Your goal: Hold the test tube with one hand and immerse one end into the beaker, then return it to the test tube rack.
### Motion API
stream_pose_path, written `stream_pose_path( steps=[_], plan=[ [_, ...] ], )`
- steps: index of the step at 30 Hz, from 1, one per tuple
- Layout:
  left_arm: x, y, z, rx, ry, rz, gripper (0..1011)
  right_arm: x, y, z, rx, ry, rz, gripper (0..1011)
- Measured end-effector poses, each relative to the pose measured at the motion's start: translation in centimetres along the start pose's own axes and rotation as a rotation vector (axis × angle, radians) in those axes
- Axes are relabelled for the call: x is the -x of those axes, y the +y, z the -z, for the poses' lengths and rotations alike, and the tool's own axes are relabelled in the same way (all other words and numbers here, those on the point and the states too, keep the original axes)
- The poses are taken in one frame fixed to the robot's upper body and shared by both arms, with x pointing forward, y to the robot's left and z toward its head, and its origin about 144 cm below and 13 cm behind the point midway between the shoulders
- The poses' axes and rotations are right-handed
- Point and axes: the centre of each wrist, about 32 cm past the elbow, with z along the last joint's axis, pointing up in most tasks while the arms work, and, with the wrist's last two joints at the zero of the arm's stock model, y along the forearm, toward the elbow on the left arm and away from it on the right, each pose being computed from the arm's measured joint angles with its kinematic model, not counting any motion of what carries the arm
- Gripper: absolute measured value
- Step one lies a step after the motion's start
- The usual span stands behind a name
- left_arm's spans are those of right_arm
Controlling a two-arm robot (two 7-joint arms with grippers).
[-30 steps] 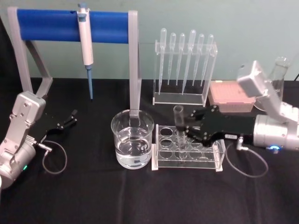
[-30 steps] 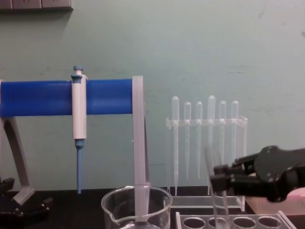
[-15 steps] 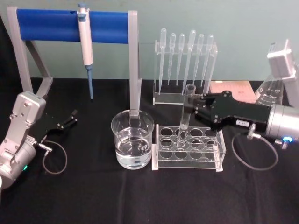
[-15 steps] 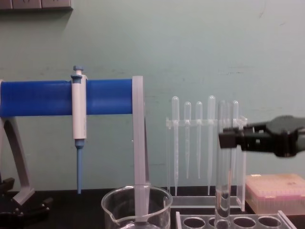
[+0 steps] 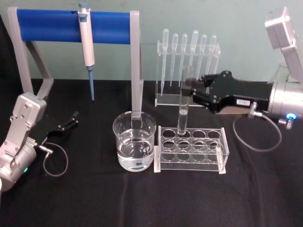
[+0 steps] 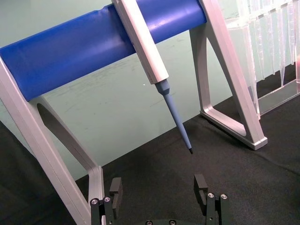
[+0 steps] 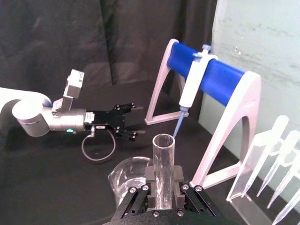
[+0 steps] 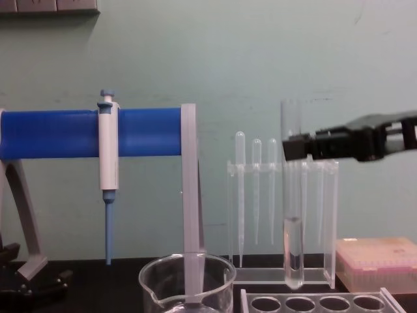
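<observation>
Clearance is the news. Our long clear glass test tube (image 5: 183,101), round-bottomed and open at the rim, stood seated in the clear acrylic test tube rack (image 5: 222,152) a second ago. Half a second ago it was rising at a tilt. Now it hangs upright, and from the chest we see its rounded end just free of the rack's top plate. What looks like a little clear liquid sits in its lower part.

Our black two-fingered right gripper (image 5: 189,90) is clamped on the tube close below the rim, one finger pressing on either side of the glass. The arm reaches in from our right.

We judge the pick-up done, with the carry to the dip as the step in hand. The wide clear glass beaker (image 5: 134,146), spouted and part filled with clear liquid, stands just beside the rack on our left. Its rim looks higher than the rack's top, so the tube probably needs more height before it crosses. Otherwise glass may knock glass.

Behind the rack, the thin plastic pipettes (image 5: 187,56) hang in their own clear holder, near the tube but apart from it. Our left gripper (image 5: 71,119) rests well off to the left on the black cloth, its fingers spread and holding nothing.
</observation>
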Motion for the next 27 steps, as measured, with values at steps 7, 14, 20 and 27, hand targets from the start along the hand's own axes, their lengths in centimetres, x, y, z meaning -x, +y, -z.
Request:
stream_pose_path(
  steps=[7,14,20,27],
  plan=[
    [0.0,0.0,0.0,0.000,0.000,0.000,1000,-0.6,0.2,-1.8,0.005,-0.024,0.015,218],
    [0.0,0.0,0.0,0.000,0.000,0.000,1000,-0.6,0.2,-2.1,0.010,-0.025,0.014,218],
    [0.0,0.0,0.0,0.000,0.000,0.000,1000,-0.6,0.2,-2.0,0.010,-0.024,0.015,218],
    [0.0,0.0,0.0,0.000,0.000,0.000,1000,-0.6,0.2,-2.0,0.008,-0.024,0.015,218]
  ],
)
